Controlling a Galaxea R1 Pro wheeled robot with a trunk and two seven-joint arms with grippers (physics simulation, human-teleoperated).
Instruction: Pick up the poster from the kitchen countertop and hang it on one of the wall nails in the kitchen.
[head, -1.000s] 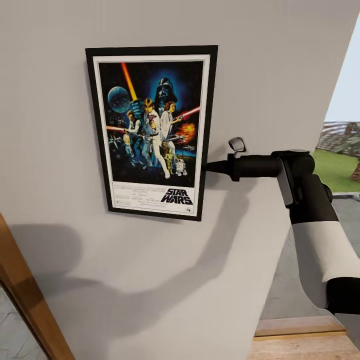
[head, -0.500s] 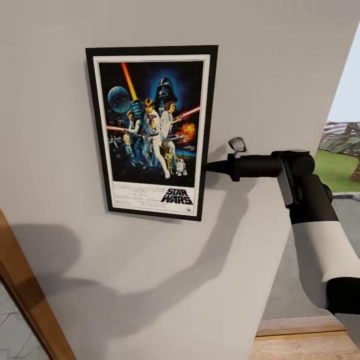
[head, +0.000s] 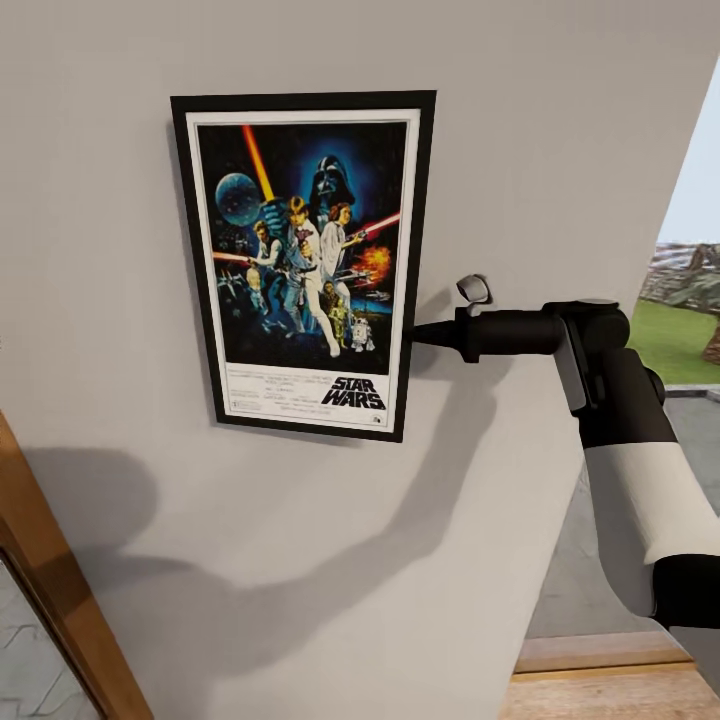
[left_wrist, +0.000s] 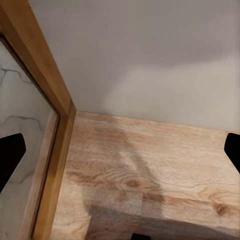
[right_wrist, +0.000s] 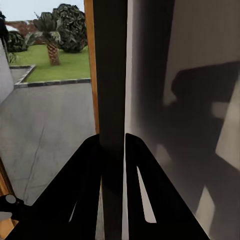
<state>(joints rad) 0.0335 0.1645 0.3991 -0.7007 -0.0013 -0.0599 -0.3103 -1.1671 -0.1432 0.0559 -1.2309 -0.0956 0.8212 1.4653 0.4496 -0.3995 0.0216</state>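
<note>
The poster (head: 305, 265), a black-framed Star Wars print with a white margin, is held upright in front of the off-white wall (head: 550, 120) in the head view. My right gripper (head: 412, 333) reaches in from the right and is shut on the lower part of its right edge. In the right wrist view the fingers (right_wrist: 87, 190) clamp the black frame edge (right_wrist: 111, 75) seen side-on. My left gripper (left_wrist: 121, 150) is open and points down at a wooden floor with nothing in it. No wall nail can be made out, and the kitchen countertop is out of view.
A slanted wooden door or mirror frame (head: 50, 590) crosses the lower left corner. Wooden floor (head: 600, 690) lies at the bottom right. An opening at the right looks onto paving and a lawn (head: 680, 340). My arm's shadow falls across the wall under the poster.
The wooden frame at lower left and the outdoor scene at right have slid slightly in the picture. The poster and my right arm keep the same place in the view.
</note>
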